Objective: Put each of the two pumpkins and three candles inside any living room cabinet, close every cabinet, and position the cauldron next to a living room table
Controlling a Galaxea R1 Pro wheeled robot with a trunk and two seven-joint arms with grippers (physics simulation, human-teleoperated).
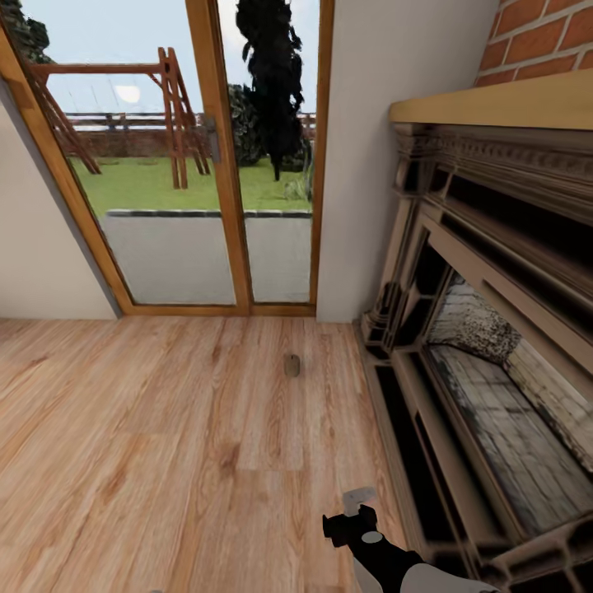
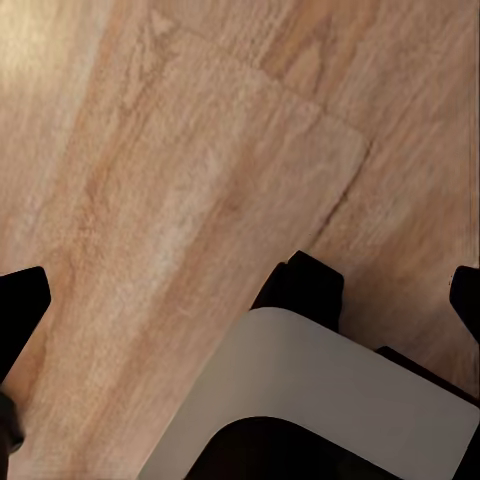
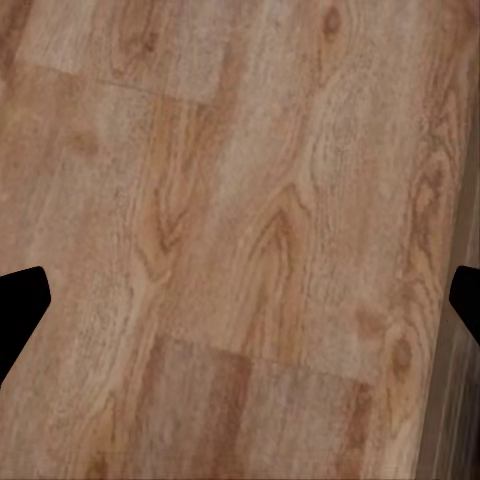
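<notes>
One candle (image 1: 291, 365), a short grey-brown cylinder, stands upright on the wooden floor (image 1: 148, 428), ahead of me and a little way in front of the glass doors. My right arm reaches in from the bottom edge of the head view, its gripper (image 1: 359, 501) well short of the candle. In the right wrist view the right gripper (image 3: 243, 300) is open over bare floorboards, a dark fingertip (image 3: 20, 300) at each side edge. The left gripper (image 2: 243, 300) is open too, fingertips (image 2: 20, 305) wide apart above the floor and part of my own white-and-black body. The pumpkins, cabinet, cauldron and table are out of view.
A large fireplace (image 1: 486, 346) with a carved dark surround, pale mantel and brick above lines the right side. Wood-framed glass doors (image 1: 206, 165) onto a garden fill the far wall, with a white wall pillar (image 1: 362, 165) between them and the fireplace. Open floor stretches left.
</notes>
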